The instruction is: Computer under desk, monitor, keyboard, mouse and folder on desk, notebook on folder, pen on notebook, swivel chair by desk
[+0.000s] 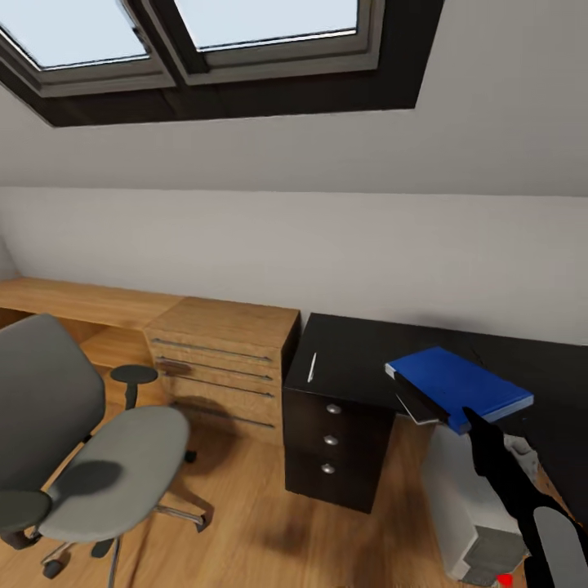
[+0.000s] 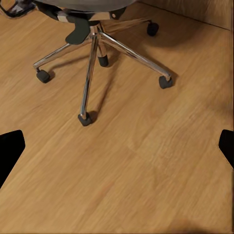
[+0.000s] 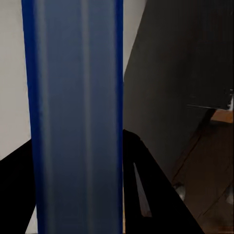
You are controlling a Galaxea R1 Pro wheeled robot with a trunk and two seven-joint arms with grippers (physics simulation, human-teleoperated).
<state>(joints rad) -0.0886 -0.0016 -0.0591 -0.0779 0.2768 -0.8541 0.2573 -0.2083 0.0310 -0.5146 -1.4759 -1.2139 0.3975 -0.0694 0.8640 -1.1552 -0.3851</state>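
At the near edge of the blue folder (image 1: pixel 459 388), the right pincer (image 1: pixel 467 418) is in plain view.

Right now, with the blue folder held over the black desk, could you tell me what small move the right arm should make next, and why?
Probably carry it further right, past the notebook, before lowering it: the right gripper is shut on the blue folder, which hangs over the black desk near its front edge, apparently not yet resting there.
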